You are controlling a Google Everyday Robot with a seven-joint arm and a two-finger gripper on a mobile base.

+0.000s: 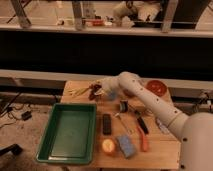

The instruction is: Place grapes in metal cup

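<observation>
The grapes (92, 92) are a small dark red-purple bunch at the back left of the wooden table (165, 150). My gripper (98, 90) is right at the bunch, at the end of the white arm that reaches in from the lower right. The gripper hides part of the bunch, and I cannot tell whether it holds it. The metal cup (123, 105) is a small dark-rimmed cylinder standing upright on the table, to the right of the gripper and a little nearer, under the forearm.
A green tray (70, 132) fills the table's left side. A red bowl (156, 87) sits back right. A black bar (106, 124), an orange fruit (108, 146), a blue sponge (125, 146) and an orange stick (144, 141) lie in front. Pale yellow-green stems (78, 91) lie left of the grapes.
</observation>
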